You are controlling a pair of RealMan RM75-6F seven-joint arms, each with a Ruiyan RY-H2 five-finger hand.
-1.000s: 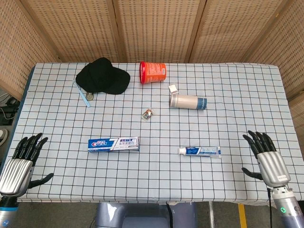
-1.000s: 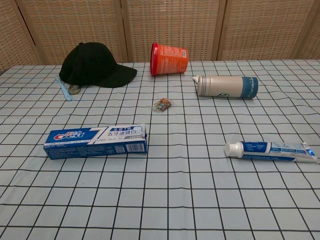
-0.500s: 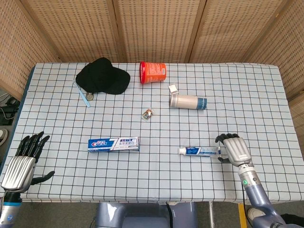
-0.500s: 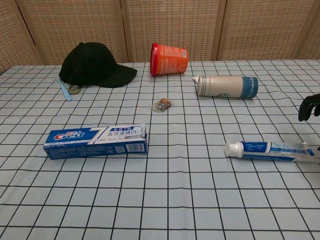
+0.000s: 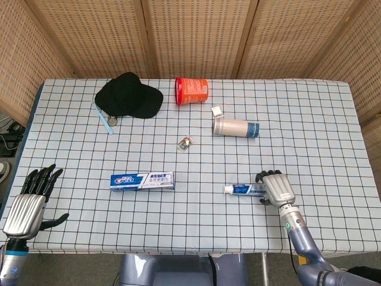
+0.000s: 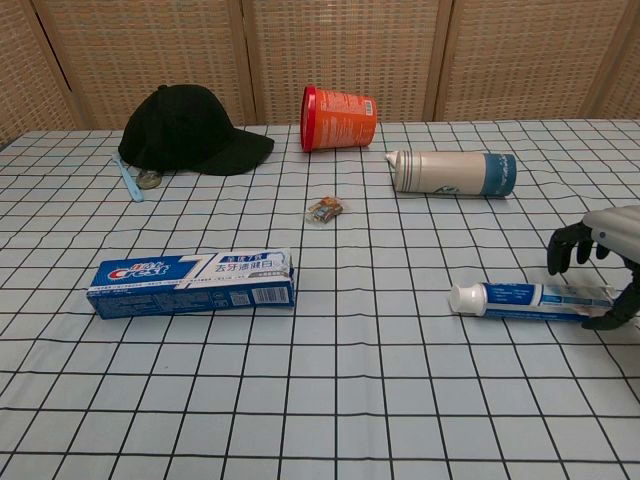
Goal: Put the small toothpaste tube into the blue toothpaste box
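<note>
The small white-and-blue toothpaste tube [image 5: 244, 189] [image 6: 530, 300] lies flat at the front right, cap pointing left. My right hand [image 5: 275, 187] [image 6: 600, 255] arches over the tube's tail end. Its fingers [image 6: 563, 247] curl down on the far side and the thumb is at the near side, so the tube lies between them, not clearly clamped. The blue toothpaste box [image 5: 142, 180] [image 6: 190, 283] lies flat at the front left, well apart from the tube. My left hand [image 5: 27, 205] hovers at the table's front left edge with fingers spread, holding nothing; the chest view does not show it.
At the back are a black cap [image 5: 128, 95], a thin blue toothbrush [image 5: 104, 119] beside it, and an orange tub [image 5: 191, 90] on its side. A white-and-blue bottle [image 5: 236, 127] lies behind the tube, with a small white cube [image 5: 216, 110] near it. A small wrapped candy [image 5: 186, 143] sits mid-table.
My right hand has moved from the front right edge leftward and now arches over the tube's tail with fingers curled. The tube, box and left hand have barely moved.
</note>
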